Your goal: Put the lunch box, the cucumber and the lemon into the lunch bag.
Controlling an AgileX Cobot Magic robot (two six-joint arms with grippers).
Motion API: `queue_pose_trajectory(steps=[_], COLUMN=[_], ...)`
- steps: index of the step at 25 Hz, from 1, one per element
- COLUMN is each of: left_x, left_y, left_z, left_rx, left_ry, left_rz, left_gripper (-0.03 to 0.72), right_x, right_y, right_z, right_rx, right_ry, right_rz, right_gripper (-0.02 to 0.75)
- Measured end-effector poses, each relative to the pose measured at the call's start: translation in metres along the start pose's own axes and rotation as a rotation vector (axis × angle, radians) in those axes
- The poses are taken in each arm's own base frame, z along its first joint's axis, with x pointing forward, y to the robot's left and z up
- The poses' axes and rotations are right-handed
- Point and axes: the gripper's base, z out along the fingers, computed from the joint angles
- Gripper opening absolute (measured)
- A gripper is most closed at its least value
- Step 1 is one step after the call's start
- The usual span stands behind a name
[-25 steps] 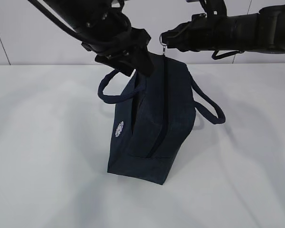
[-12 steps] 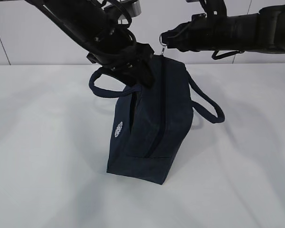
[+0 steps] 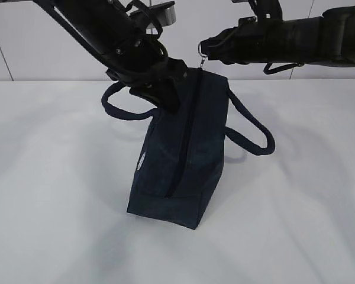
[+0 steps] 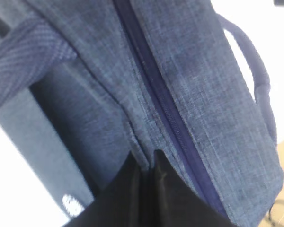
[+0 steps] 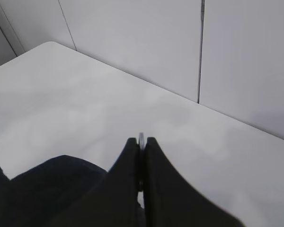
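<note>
The lunch bag (image 3: 177,160) stands on end near the middle of the white desk (image 3: 53,225), closer to the back edge; its top end is lifted up and its zipper (image 3: 183,142) runs down the face toward us; one loop handle (image 3: 251,127) hangs to the right and the other (image 3: 115,103) to the left. The right gripper (image 3: 204,50) is squeezed tight on the silver ring pull (image 3: 203,58) at the bag's top end; in the right wrist view the thin ring (image 5: 141,138) pokes out between its tips. The left gripper (image 4: 146,163) is closed too, pinching a fold of the bag's cloth just beside the zipper (image 4: 156,90); the small white logo (image 4: 72,204) shows low on the bag's side.
</note>
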Motion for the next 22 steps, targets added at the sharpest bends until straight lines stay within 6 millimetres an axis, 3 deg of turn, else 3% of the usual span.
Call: queue_pose_trajectory(steps=[10,22], left_x=[0.002,0.005], left_y=[-0.006,-0.017], left_z=[-0.019,-0.051], left_rx=[-0.029,-0.050], left_ry=[0.087,0.064], left_rz=[0.069,0.109], left_gripper=[-0.007,-0.008], right_x=[0.000,-0.001], right_y=[0.001,0.002], right_z=[0.000,0.000], right_rx=[-0.013,-0.022], right_ry=[-0.003,-0.006], right_rz=[-0.002,-0.009], right_gripper=[0.000,0.000])
